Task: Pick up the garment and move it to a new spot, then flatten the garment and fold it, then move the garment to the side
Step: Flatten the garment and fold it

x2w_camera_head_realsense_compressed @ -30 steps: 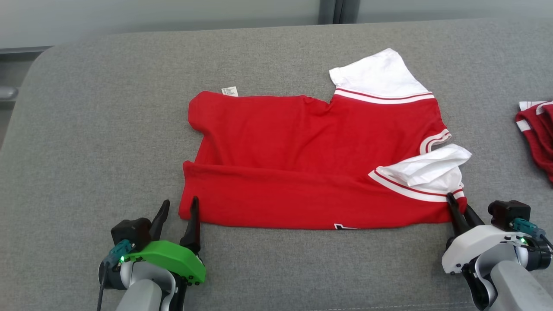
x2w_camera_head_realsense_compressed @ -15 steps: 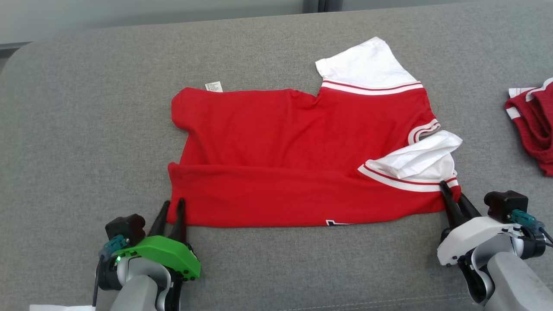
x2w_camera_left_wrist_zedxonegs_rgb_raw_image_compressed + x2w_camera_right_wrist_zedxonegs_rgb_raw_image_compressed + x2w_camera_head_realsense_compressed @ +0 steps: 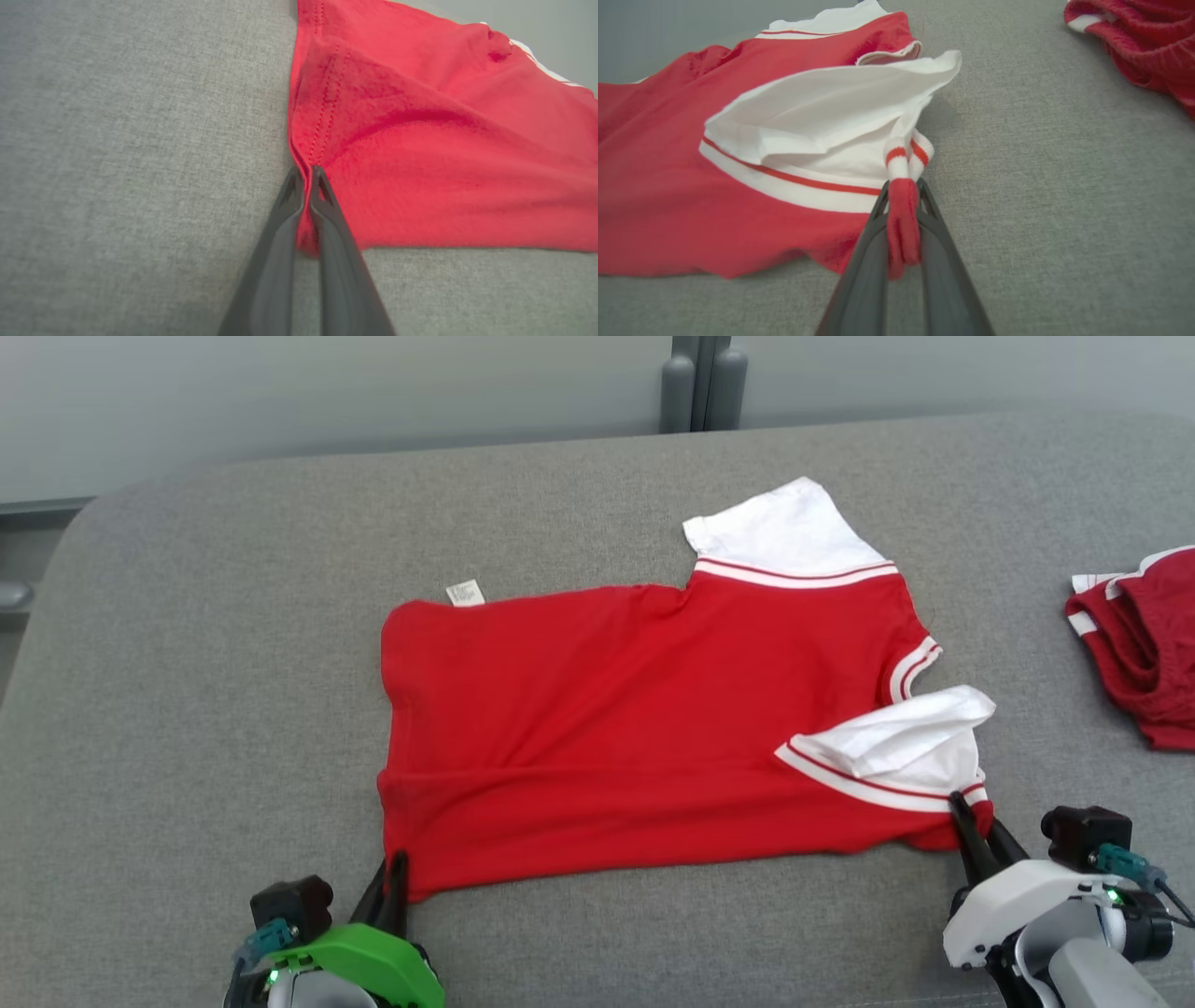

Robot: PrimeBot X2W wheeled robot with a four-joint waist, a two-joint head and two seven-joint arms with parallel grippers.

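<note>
The garment (image 3: 635, 719) is a red T-shirt with white, red-striped sleeves, spread on the grey surface. My left gripper (image 3: 394, 866) is shut on its near left hem corner; the left wrist view shows the red hem (image 3: 322, 121) pinched between the two dark fingers (image 3: 327, 219). At the near right, my right gripper (image 3: 962, 805) is shut on the shoulder corner beside the folded white sleeve (image 3: 901, 737). The right wrist view has a bunch of red and striped cloth (image 3: 903, 210) clamped between its fingers.
A second red garment (image 3: 1139, 635) with white trim lies bunched at the far right, also in the right wrist view (image 3: 1143, 42). The grey padded surface (image 3: 205, 644) ends at a wall behind. Bare grey fabric surrounds the shirt on the left and near side.
My left gripper went from open to shut on the hem corner. The shirt's near folded edge has been drawn toward me and smoothed out. The head camera has shifted.
</note>
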